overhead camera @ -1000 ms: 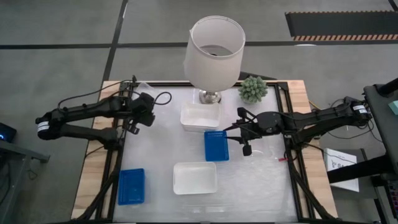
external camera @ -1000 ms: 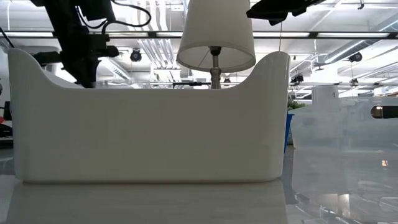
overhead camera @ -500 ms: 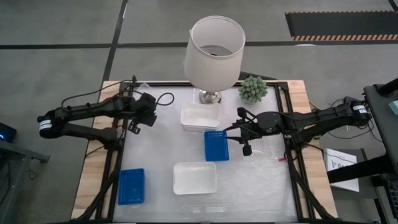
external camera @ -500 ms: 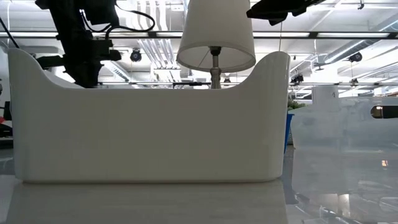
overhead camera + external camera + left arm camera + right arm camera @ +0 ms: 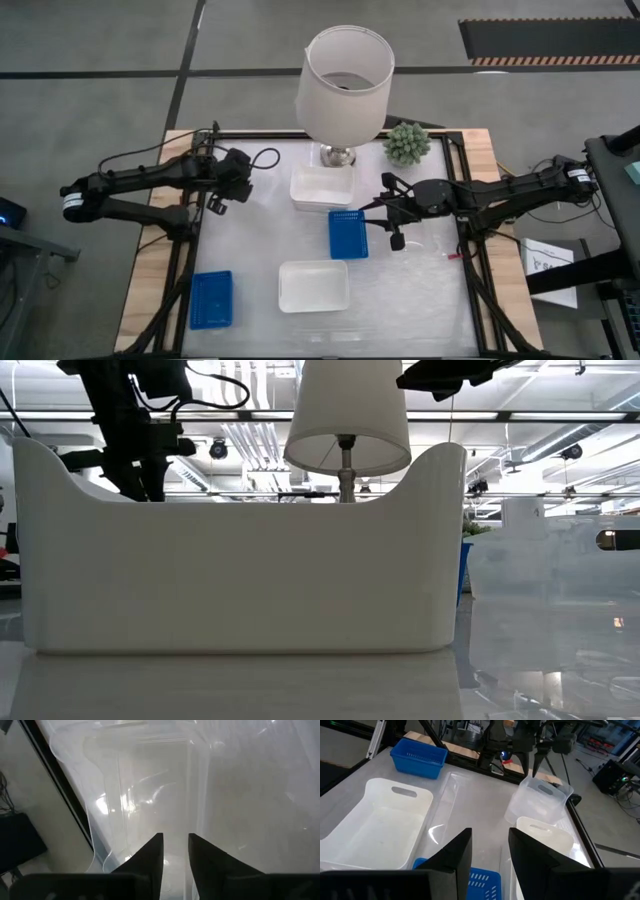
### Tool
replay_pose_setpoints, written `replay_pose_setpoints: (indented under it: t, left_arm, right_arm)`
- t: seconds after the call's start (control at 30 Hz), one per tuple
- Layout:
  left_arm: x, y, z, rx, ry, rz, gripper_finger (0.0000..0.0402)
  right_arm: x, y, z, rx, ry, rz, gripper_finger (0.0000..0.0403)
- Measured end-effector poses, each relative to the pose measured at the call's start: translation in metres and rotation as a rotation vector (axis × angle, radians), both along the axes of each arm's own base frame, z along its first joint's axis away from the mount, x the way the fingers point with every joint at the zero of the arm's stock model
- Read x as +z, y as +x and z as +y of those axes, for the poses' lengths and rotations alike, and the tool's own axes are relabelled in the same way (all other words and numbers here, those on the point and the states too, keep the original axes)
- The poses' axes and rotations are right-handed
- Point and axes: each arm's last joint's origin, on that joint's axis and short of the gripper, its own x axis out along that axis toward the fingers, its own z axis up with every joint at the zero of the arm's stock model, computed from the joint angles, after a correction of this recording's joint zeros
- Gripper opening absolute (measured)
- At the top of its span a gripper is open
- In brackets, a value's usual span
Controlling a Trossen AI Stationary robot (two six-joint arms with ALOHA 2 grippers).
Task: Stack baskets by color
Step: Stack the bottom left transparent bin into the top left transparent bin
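High view gives the only full layout: left end effector [image 5: 222,196] hovers at the bench's [image 5: 420,290] far left, above a clear container [image 5: 225,150] that is nearly invisible from overhead; left wrist view shows that container [image 5: 150,785] directly below the fingers [image 5: 150,855], which stand slightly apart with nothing between them. Right end effector [image 5: 385,215] sits just beside the blue basket [image 5: 348,234] at bench centre, arm stretched in high from the right; its wrist view shows fingers [image 5: 455,860] apart, empty, the blue basket's rim [image 5: 475,880] beneath them. A white basket [image 5: 321,188] lies just beyond it by the lamp [image 5: 345,80], another white basket [image 5: 314,285] nearer, a second blue basket [image 5: 211,299] well off at the near left. Low view is blocked by a white basket wall [image 5: 240,570]; the left arm [image 5: 130,430] descends behind it.
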Motion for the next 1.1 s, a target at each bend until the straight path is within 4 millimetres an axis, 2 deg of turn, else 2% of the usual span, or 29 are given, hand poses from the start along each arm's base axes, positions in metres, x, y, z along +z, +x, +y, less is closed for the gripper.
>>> replay_pose_setpoints:
  t: [0.33,0.63,0.8,0.97,1.1]
  left_arm:
    - [0.001,0.000,-0.001,0.007,-0.002,-0.009,0.0073]
    - [0.009,0.003,-0.001,0.140,-0.026,-0.164,0.0073]
    - [-0.003,0.006,0.000,0.206,-0.042,-0.238,0.0072]
    - [-0.024,0.003,-0.001,0.216,-0.040,-0.201,0.0072]
    - [-0.027,0.002,-0.001,0.222,-0.033,-0.193,0.0072]
  right_arm:
    - [0.000,0.000,0.000,-0.002,0.005,0.000,0.0120]
    - [-0.001,0.000,0.000,-0.007,0.018,0.005,0.0120]
    - [-0.003,0.000,0.000,-0.007,0.018,0.008,0.0120]
    - [-0.003,0.000,0.000,-0.012,0.031,0.009,0.0120]
    - [-0.003,0.000,0.000,-0.019,0.049,0.010,0.0120]
